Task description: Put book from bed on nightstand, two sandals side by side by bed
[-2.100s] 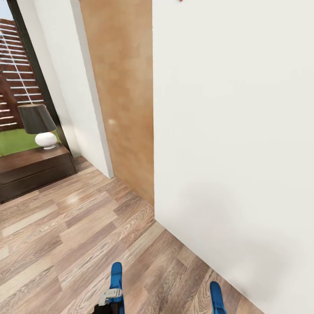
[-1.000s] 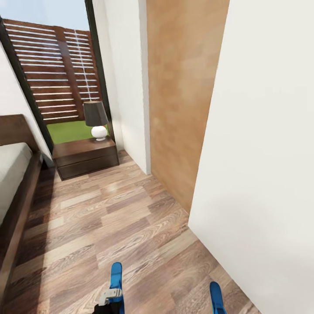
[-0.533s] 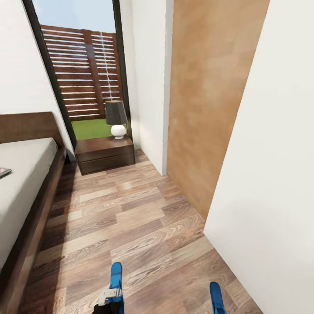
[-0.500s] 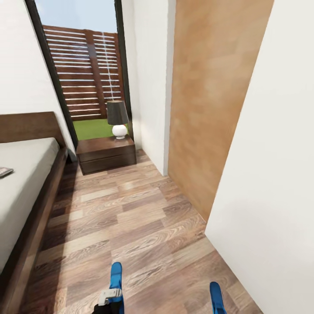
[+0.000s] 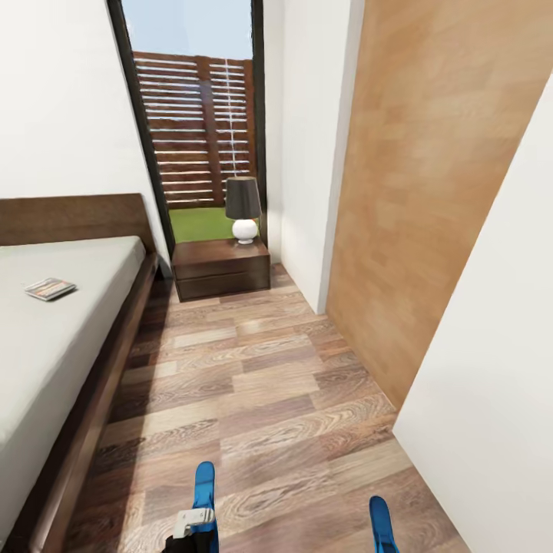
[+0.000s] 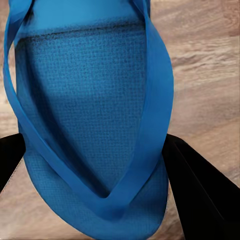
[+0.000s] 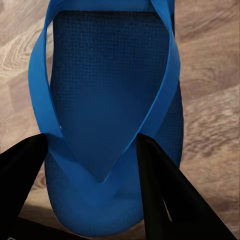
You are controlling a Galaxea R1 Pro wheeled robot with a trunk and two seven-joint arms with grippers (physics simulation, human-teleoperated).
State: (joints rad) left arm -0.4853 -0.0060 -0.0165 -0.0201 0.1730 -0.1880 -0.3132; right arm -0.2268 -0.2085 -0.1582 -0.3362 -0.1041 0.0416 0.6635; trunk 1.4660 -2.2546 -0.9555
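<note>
Each gripper holds one bright-blue sandal. In the left wrist view my left gripper (image 6: 95,167) is shut on a sandal (image 6: 85,100), its black fingers (image 6: 197,192) at both edges of the sole. The right gripper (image 7: 92,175) is shut on the other sandal (image 7: 110,80) the same way. In the head view both sandals (image 5: 204,488) (image 5: 382,522) stick out over the floor at the bottom edge. The bed (image 5: 46,361) lies along the left, and the book (image 5: 50,289) rests on its mattress near the headboard. The nightstand (image 5: 221,269) stands ahead beside the bed.
A lamp (image 5: 243,209) with a dark shade stands on the nightstand, before the tall black-framed window (image 5: 196,123). A wood-panelled wall (image 5: 430,200) and a white wall (image 5: 499,399) close in on the right. A strip of wood-plank floor (image 5: 253,384) runs between the bed and those walls.
The whole view has swung round, bringing the window, nightstand, bed and then the book into sight. Both sandals stay in the grippers at the same spot in the picture.
</note>
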